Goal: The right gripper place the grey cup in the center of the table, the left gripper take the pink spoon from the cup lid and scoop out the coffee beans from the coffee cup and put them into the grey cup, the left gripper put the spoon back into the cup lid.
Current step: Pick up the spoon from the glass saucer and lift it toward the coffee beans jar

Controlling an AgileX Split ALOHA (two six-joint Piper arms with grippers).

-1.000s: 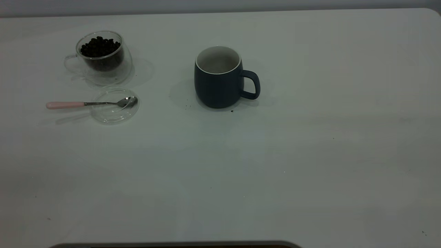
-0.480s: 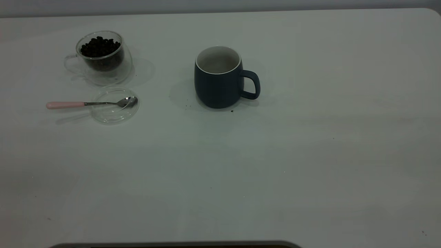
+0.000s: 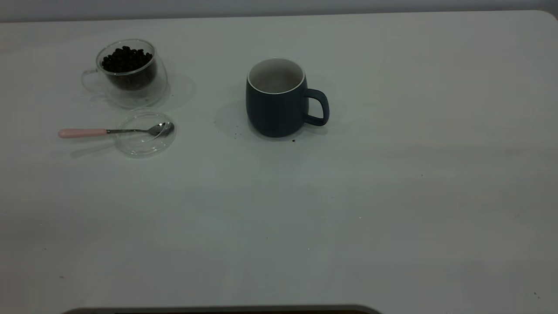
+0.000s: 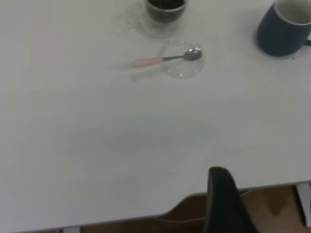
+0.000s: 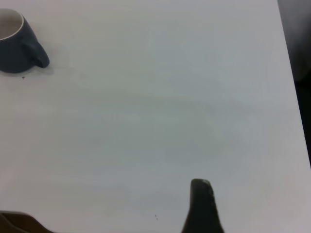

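Observation:
The grey cup (image 3: 277, 102) stands upright near the middle of the table (image 3: 370, 209), handle toward the right; it also shows in the left wrist view (image 4: 282, 31) and the right wrist view (image 5: 17, 46). The pink spoon (image 3: 113, 131) rests with its bowl in the cup lid (image 3: 145, 141), its handle sticking out left. Behind the lid stands the coffee cup (image 3: 130, 83), full of coffee beans (image 3: 126, 59). The left gripper (image 4: 219, 174) hangs shut over the table's near edge, far from the spoon (image 4: 165, 59). The right gripper (image 5: 200, 184) is shut, well away from the cup. Neither arm appears in the exterior view.
A few dark crumbs (image 3: 293, 140) lie by the grey cup's foot. The table's front edge (image 4: 146, 213) and brown floor show below the left gripper. The table's side edge (image 5: 291, 97) runs near the right gripper.

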